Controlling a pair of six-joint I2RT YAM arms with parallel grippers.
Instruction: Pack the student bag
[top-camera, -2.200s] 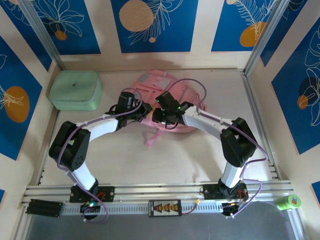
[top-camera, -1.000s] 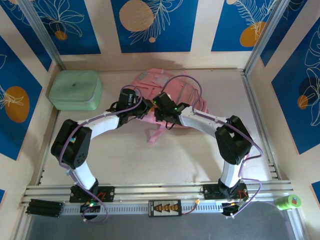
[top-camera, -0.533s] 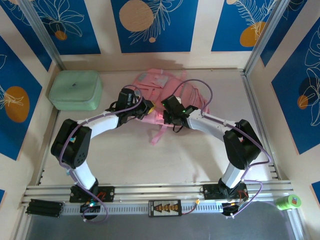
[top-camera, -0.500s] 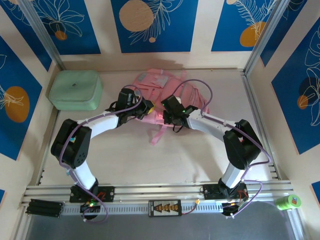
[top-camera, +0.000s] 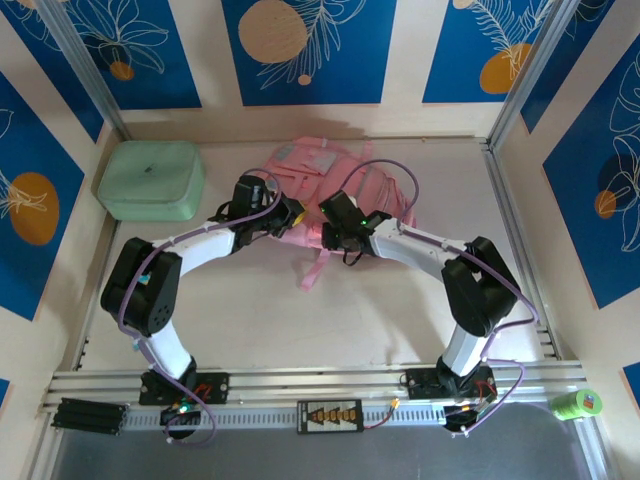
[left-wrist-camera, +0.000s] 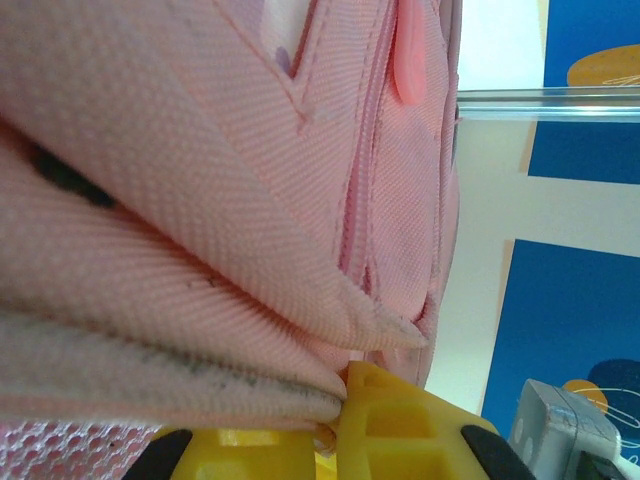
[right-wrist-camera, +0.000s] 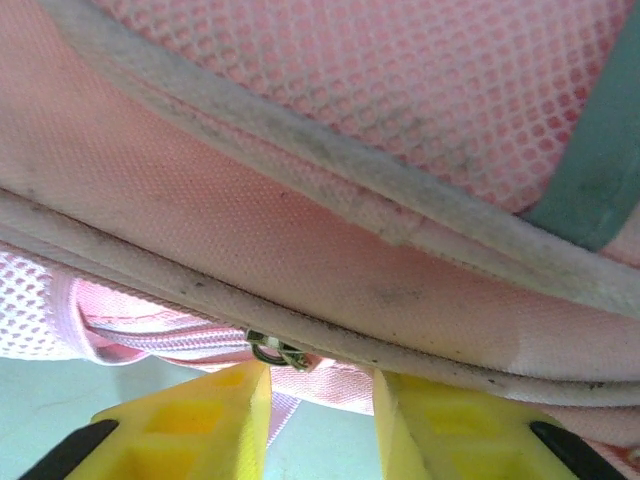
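Lying at the far middle of the table (top-camera: 300, 310), the student bag (top-camera: 320, 175) is a soft pink backpack with pale panels on its upper face, and both arms reach in to its near edge. A pink strap (top-camera: 312, 270) trails from that edge toward the arms. The left claw (top-camera: 293, 215) meets the bag at its near left side. In the left wrist view its yellow fingers (left-wrist-camera: 400, 430) are pressed together, with a fold of the pink woven fabric pinched where they meet. A zip line runs up the cloth above them. The right claw (top-camera: 325, 235) sits just beside the left one, at the middle of the bag's near edge. In the right wrist view its two yellow fingers (right-wrist-camera: 190, 410) stand apart with bare table showing between them. A small metal zip pull (right-wrist-camera: 278, 351) hangs just above the gap, under a piped seam and pink mesh. A mint green case (top-camera: 150, 178) rests at the far left corner, well apart from the bag.
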